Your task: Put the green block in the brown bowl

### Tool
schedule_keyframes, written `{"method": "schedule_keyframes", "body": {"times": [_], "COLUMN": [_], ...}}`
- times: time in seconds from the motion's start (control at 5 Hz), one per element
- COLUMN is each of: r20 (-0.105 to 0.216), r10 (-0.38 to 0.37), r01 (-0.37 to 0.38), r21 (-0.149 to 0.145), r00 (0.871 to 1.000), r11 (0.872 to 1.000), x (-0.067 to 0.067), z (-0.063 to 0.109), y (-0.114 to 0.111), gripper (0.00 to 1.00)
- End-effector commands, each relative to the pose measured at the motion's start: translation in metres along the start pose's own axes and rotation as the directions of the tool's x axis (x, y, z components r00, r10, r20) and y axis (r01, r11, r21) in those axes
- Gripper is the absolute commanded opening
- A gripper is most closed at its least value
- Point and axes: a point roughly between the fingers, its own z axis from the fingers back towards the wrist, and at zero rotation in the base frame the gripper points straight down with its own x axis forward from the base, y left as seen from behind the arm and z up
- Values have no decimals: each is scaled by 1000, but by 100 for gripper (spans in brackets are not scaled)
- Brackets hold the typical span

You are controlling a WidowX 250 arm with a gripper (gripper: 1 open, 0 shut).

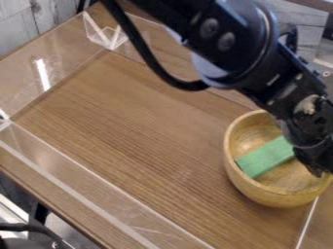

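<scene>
The green block [264, 158] lies tilted inside the brown bowl [247, 185], resting on the bowl's left inner slope with nothing touching it. My gripper [316, 154] hangs over the right side of the bowl, just right of the block and apart from it. Its dark fingers are drawn together and hold nothing. The black arm reaches in from the upper left and covers the bowl's far rim.
The bowl sits at the right front of a wooden tabletop [130, 126]. Low clear plastic walls [58, 160] run along the table's edges, with a clear bracket [104, 37] at the far side.
</scene>
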Motion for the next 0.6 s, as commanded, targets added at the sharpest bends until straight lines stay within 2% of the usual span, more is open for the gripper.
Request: {"method": "schedule_keyframes", "body": {"times": [0.0,0.2,0.4], "r20": [43,51,56], "r10": [19,35,2], "r01": [-20,-36,-1], "r21": [12,20,-9], "r00": [999,998,998], "r11": [1000,999,1000], "x": [11,12,8], "z": [6,7,10], "y": [8,10,7], "gripper": [0,0,0]}}
